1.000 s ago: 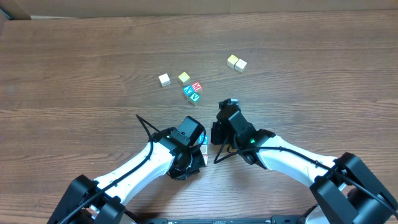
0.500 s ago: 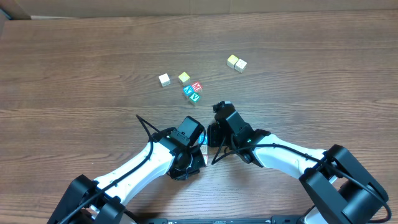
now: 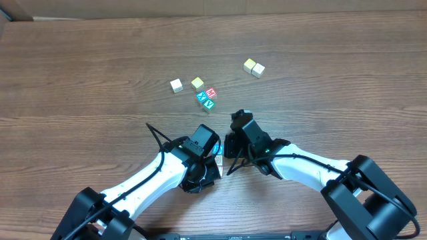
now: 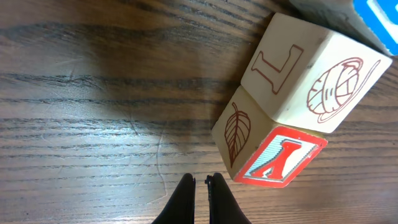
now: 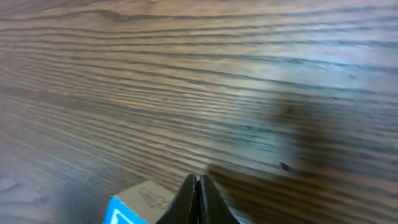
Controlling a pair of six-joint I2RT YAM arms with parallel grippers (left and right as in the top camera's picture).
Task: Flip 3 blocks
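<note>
The left gripper (image 4: pixel 200 182) is pinched shut on nothing, its tips low over the table (image 4: pixel 93 124). Just right of those tips lies the red-letter block (image 4: pixel 280 158), a leaf drawn on its side face; a thin gap seems to separate them. The whitish block (image 4: pixel 311 74), marked with an L and a ball of yarn, touches it on the far side. Beyond that, at the frame's corner, sits the blue block (image 4: pixel 373 12). The right gripper (image 5: pixel 198 180) is also closed and empty, with the blue block just below and left of its tips. Other cubes (image 3: pixel 206 97) lie well ahead of both grippers.
</note>
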